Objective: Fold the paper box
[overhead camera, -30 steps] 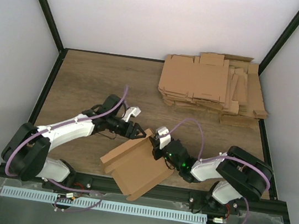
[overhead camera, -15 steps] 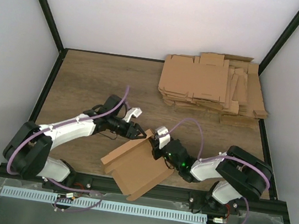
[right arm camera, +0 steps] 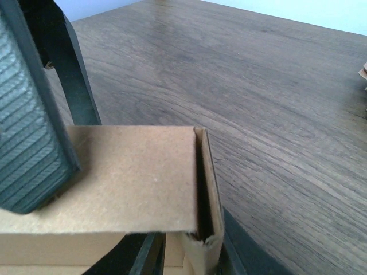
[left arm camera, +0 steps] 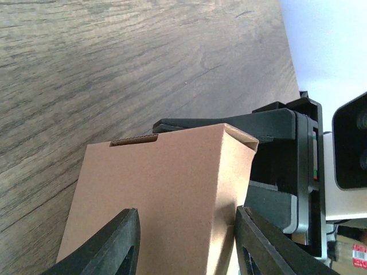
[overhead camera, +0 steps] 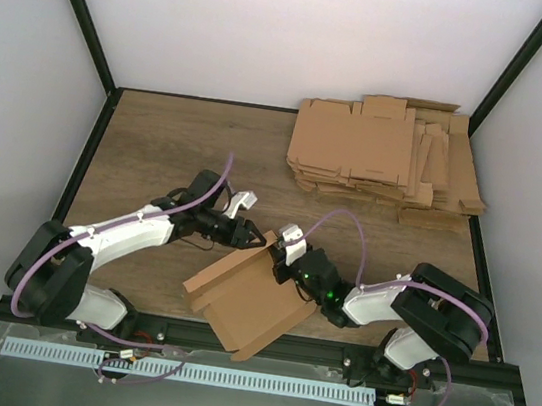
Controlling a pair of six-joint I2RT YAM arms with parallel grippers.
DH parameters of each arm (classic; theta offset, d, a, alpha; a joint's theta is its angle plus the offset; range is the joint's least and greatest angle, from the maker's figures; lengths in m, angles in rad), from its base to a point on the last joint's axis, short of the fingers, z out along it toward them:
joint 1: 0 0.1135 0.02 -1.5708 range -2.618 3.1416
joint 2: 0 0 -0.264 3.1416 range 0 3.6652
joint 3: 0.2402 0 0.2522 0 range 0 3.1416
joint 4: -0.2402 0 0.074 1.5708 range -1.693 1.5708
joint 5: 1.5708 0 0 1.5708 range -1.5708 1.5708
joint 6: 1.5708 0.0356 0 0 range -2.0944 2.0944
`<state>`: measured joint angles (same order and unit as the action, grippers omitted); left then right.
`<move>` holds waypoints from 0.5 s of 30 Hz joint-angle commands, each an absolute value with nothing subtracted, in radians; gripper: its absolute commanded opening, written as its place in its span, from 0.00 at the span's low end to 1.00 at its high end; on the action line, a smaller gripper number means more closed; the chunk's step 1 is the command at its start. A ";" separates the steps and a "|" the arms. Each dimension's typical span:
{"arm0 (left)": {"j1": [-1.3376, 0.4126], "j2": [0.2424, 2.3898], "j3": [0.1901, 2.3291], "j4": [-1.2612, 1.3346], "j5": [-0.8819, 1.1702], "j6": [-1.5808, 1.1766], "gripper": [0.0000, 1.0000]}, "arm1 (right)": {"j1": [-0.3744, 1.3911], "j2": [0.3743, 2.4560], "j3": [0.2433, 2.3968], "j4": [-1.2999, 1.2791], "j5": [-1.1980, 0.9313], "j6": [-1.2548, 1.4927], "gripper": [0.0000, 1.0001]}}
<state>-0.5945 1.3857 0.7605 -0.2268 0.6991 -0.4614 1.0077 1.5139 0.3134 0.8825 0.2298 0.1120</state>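
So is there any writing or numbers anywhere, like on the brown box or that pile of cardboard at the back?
No text here can be read.
The paper box: plain brown, no print showing.
The pile of cardboard blanks: plain brown, no print showing.
A small red-and-white label at the bottom corner of the left wrist view: too small and blurred to read.

I can read no text anywhere. The paper box [overhead camera: 252, 301] is plain brown, and a small red label [left arm camera: 359, 252] at the left wrist view's edge is too small to make out.
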 commanded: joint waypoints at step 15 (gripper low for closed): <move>-0.592 1.402 0.784 -0.246 0.651 -0.488 0.48 | 1.015 1.418 0.287 0.906 0.235 0.061 0.25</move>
<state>-0.5945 1.3869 0.7658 -0.2222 0.6769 -0.4950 1.0077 1.4273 0.2790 0.8833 0.2317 0.0967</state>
